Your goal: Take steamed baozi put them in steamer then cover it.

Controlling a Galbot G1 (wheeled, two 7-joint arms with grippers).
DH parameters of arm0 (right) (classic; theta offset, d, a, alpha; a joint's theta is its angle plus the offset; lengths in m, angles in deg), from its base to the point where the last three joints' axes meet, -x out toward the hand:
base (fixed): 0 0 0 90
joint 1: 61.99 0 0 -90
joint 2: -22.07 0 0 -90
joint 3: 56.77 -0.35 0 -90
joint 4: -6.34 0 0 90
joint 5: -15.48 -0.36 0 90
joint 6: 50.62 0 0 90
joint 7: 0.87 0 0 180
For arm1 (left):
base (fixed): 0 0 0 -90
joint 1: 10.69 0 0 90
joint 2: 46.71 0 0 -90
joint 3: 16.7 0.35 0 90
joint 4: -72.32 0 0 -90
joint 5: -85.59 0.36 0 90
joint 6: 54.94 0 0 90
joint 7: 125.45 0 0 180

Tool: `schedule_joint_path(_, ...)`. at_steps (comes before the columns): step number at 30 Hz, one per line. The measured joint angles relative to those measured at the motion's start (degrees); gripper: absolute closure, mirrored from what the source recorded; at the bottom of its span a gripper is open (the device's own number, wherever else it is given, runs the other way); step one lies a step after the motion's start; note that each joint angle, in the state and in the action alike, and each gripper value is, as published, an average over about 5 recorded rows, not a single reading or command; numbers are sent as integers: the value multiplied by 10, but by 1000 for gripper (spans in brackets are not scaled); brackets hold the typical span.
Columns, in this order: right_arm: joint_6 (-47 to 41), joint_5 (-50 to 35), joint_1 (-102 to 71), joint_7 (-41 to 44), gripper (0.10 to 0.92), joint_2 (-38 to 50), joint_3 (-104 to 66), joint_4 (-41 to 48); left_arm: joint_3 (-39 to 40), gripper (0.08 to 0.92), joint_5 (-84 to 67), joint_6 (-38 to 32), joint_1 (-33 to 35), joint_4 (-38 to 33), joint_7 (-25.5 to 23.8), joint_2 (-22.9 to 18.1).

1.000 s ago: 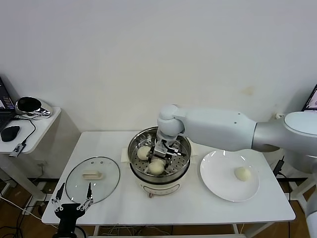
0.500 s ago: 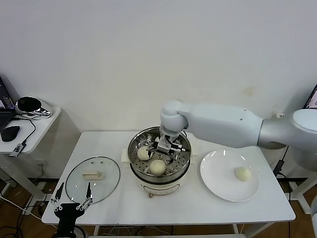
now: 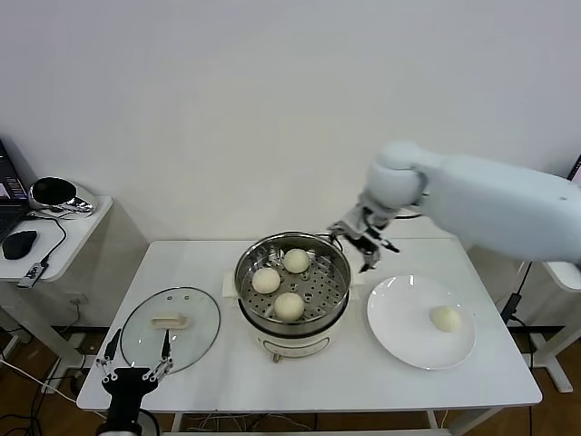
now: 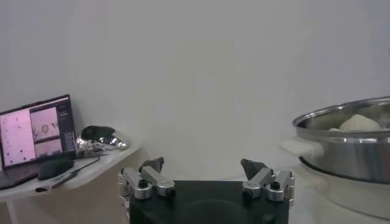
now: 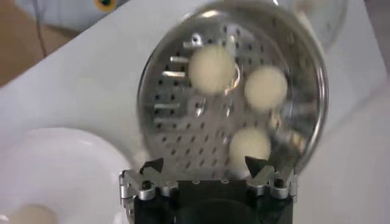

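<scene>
- Steamed baozi, remaining piece (image 3: 444, 317): one cream-white bun alone on the white plate (image 3: 399, 341), on the robot's right of the steamer; also seen at the edge of the right wrist view (image 5: 27, 214).
- Right gripper (image 3: 365, 245): jaws spread wide, holding nothing; hangs above the table between the steamer's rim and the plate's far edge.
- Key relation: the last bun lies from these jaws toward the robot and out to its right, across the plate, with nothing in between. The bun is round, so there is no long axis to match; any jaw heading should serve.
- Nearer arm: the right, by a wide margin.
- Steamer (image 3: 292, 282): steel pot on a white base at table centre; three buns (image 3: 266, 280) sit apart on the perforated tray (image 5: 201, 140).
- Cover (image 3: 170, 327): glass lid flat on the table, on the robot's left of the steamer, handle up.
- Left gripper (image 3: 134, 366): idle at the table's near-left edge, just in front of the cover, fingers apart and empty.
- Judgement: three of four buns placed; covering not yet begun.
</scene>
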Motion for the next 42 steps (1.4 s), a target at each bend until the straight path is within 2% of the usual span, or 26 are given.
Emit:
schedule_joint_path(8, -25, 38, -98, -4, 203, 117, -77, -1, 5, 177, 4, 1, -1, 0, -1, 5)
schedule_joint_path(16, 2, 99, -265, -12, 203, 160, -217, 52, 7, 177, 9, 2, 4, -1, -2, 3)
schedule_joint_path(26, 25, 171, -414, -25, 203, 140, -350, 142, 6, 177, 15, 3, 11, -4, -3, -2)
schedule_joint_path(42, 32, 235, -493, -35, 203, 60, -419, 247, -8, 177, 11, 2, 21, -6, -3, -4)
